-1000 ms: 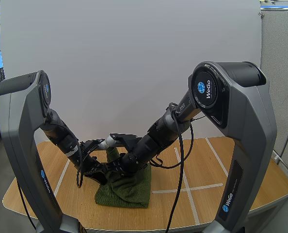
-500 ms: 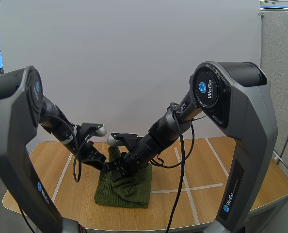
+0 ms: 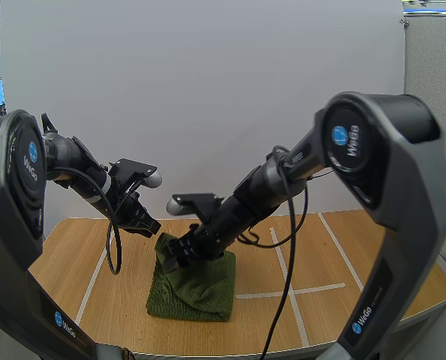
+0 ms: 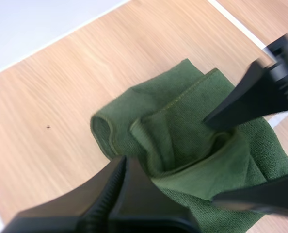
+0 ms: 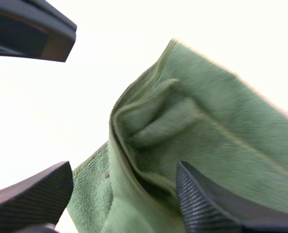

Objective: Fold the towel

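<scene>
One wooden table (image 3: 73,262) carries everything, crossed by white tape lines (image 3: 283,274). Two arms reach in over it, the left arm (image 3: 20,225) and the right arm (image 3: 373,165); each bears "WeGo" in white beside a round blue logo, on the shoulder and again lower on the upright.

One green towel (image 3: 200,289) lies near the middle of the table, left of the tape cross, partly folded and bunched, with a raised fold at its far left corner.

Two grippers: the right gripper (image 3: 174,255) is open just above that raised fold. In its wrist view its two ribbed fingers (image 5: 207,204) stand well apart with the bunched cloth between them, not pinched. The left gripper (image 3: 146,225) hangs above the table just beside the towel's far left corner, clear of the cloth; in its wrist view its fingers (image 4: 134,194) lie together as one dark wedge, holding nothing.
</scene>
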### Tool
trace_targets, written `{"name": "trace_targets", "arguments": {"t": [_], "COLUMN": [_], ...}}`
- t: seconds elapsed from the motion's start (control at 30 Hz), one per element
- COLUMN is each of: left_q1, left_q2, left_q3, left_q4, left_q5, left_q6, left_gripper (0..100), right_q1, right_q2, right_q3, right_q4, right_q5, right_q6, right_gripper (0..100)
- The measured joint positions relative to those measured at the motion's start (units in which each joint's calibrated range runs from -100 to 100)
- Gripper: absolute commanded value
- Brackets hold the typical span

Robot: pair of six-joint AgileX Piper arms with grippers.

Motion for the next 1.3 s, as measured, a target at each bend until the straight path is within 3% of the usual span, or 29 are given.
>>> {"name": "trace_targets", "arguments": {"t": [0.27,0.37,0.43,0.53,0.57,0.83,1.3], "left_q1": [2.96,3.37,3.37,3.37,3.37,3.37,3.37], "left_q2": [-0.4,-0.4,-0.4,0.2,0.6,7.7,18.4], "left_q3": [-3.1,-3.2,-3.2,-3.3,-3.3,-2.3,0.0], "left_q4": [-1.0,-2.5,-3.7,-4.2,-4.2,-7.8,-11.5], "left_q5": [6.5,10.9,13.3,16.0,16.5,18.0,17.8], "left_q6": [0.0,0.0,0.2,0.3,0.4,3.5,7.7], "left_gripper": [0,0,0,0,0,0,0], "right_q1": [-2.3,-2.9,-2.9,-2.9,-2.9,-2.9,-3.0], "right_q2": [-8.0,-8.4,-8.4,-8.4,-8.4,-8.4,-8.6], "right_q3": [0.0,1.1,2.4,3.2,3.3,3.6,12.6], "right_q4": [-8.3,-10.0,-10.5,-11.5,-11.7,-12.0,-10.5], "right_q5": [2.5,3.8,4.4,4.6,4.6,5.3,1.3], "right_q6": [4.5,5.0,5.0,5.0,5.0,5.1,3.0], "right_gripper": [100,100,77,16,0,0,0]}}
